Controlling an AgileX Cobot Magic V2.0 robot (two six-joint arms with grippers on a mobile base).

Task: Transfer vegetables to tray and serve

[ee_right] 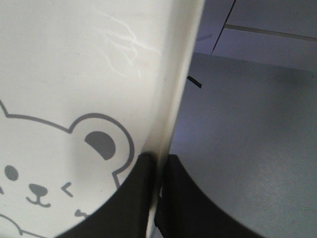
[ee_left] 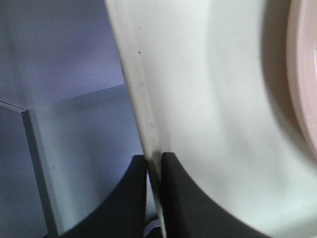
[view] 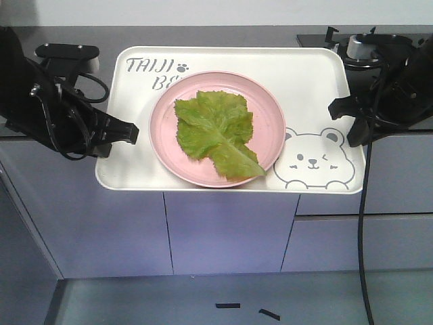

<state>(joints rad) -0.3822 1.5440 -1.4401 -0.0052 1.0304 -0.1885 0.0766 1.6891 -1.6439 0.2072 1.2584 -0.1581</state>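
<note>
Front view: tray reads "TAIJI" plus a paw print. The second line starts "BO", and the rest is hidden under the pink plate. Winking bear drawing at one corner. Lettuce leaf lies on the plate, which sits on the tray. Left gripper and right gripper reach in from opposite short sides, arms bent.

Left wrist view: left gripper fingers narrow, pinching the tray's rim (one finger on either side).

Right wrist view: right gripper clamps the rim beside the bear's ear.
</note>
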